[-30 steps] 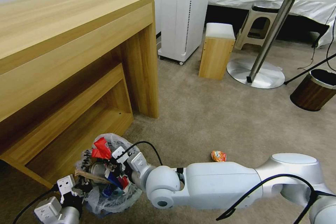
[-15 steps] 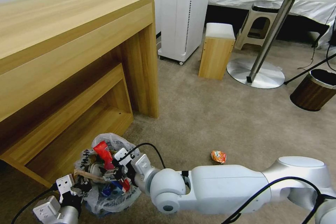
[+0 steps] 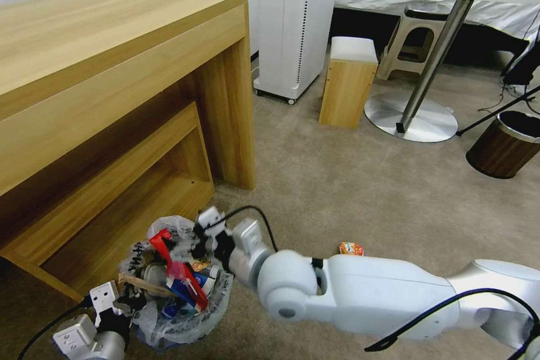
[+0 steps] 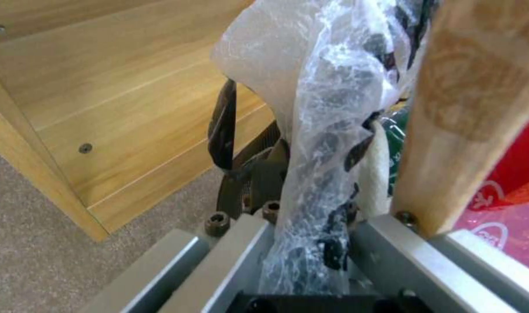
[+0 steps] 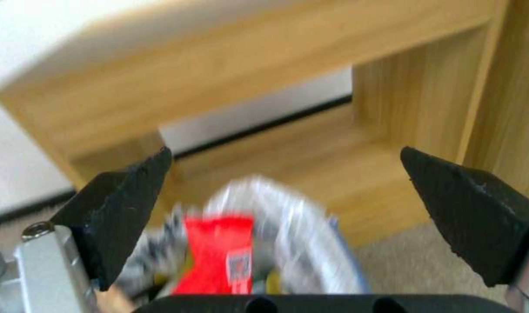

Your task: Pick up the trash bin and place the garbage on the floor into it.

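Loading litter: your left hand (image 3: pixel 121 306) pinches the trash bin (image 3: pixel 180 292) liner; your right hand (image 3: pixel 211 239) hangs wide open, empty. Fetch the orange wrapper (image 3: pixel 351 248) next.

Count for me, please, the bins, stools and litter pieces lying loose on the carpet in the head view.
Bins: 2, the trash bin and the brown bin
Stools: 2, the wooden stool and the white stool
Loose litter on the carpet: 1, the orange wrapper
Total: 5
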Tool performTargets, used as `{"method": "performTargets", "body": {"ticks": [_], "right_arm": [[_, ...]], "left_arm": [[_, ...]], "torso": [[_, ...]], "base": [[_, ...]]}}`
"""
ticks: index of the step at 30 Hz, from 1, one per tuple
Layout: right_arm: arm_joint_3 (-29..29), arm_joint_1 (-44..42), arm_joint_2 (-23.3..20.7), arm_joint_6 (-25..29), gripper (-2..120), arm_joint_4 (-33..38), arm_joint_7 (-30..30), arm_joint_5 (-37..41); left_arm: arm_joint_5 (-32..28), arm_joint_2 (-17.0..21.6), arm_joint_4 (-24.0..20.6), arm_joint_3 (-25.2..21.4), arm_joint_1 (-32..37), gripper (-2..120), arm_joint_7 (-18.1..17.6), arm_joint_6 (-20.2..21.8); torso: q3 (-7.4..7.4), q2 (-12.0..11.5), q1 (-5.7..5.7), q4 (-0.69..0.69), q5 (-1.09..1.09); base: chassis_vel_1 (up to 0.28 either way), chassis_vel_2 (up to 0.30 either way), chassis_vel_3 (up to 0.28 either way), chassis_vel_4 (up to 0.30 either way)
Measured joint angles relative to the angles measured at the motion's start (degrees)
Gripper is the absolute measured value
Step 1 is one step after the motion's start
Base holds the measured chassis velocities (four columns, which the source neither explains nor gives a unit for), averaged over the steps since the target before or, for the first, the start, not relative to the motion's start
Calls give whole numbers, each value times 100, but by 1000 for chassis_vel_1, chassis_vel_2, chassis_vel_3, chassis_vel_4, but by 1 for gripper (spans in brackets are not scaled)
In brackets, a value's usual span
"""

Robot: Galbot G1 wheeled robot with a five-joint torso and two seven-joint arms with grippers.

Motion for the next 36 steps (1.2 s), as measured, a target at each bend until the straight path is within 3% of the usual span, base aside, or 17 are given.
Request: {"method": "performTargets", "body": {"ticks": [11,12,14,22,36], "right_arm": [[1480,-920,-432,82,100,62,183,-304],[1795,-1086,-523,69,100,-38,219,-461],[3014,-1742,-786,58,100,-358,294,-949],[4377,-2761,-1023,170,100,-712,463,-1354],[4623,-3349,-953,565,100,-829,365,-1780]], "left_arm": [[59,7,-45,-10,91,0,63,-44],[67,7,-47,-5,94,0,66,-45],[76,21,-47,8,80,0,65,-47],[109,19,4,76,30,0,62,-45],[118,31,-33,66,108,0,74,-76]], "torso": [[0,0,0,0,1],[0,0,0,0,0],[0,0,0,0,0],[0,0,0,-1,1],[0,0,-1,1,-1]], "base": [[0,0,0,0],[0,0,0,0],[0,0,0,0],[-13,-15,-13,-16],[-89,-84,-79,-84]]}}
